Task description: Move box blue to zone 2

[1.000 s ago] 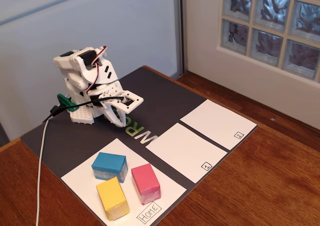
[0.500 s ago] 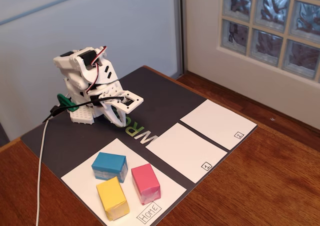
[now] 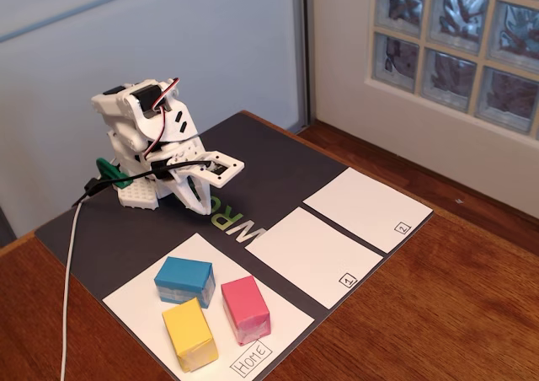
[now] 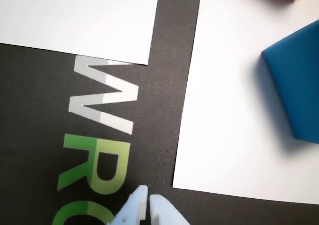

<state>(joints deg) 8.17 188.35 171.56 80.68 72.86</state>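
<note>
The box blue [image 3: 184, 278] stands on the back part of the white "Home" sheet [image 3: 135, 301], at the near left of the fixed view. In the wrist view its blue top [image 4: 296, 85] shows at the right edge, on the same sheet [image 4: 229, 115]. Zone 2 [image 3: 362, 206], the white sheet with a boxed "2", lies empty at the far right of the dark mat. My gripper [image 3: 202, 204] hangs folded near the arm's base, behind the box blue and well apart from it. Its fingertips [image 4: 148, 201] are shut over the mat's lettering with nothing between them.
A yellow block [image 3: 189, 333] and a pink block [image 3: 245, 308] share the Home sheet with the blue one. The sheet marked "1" [image 3: 307, 254] lies between Home and zone 2. A white cable [image 3: 67, 297] runs down the left. Wall and a glass-block window stand behind.
The arm's wrist has shifted very slightly up and to the right. The blocks and sheets have not moved.
</note>
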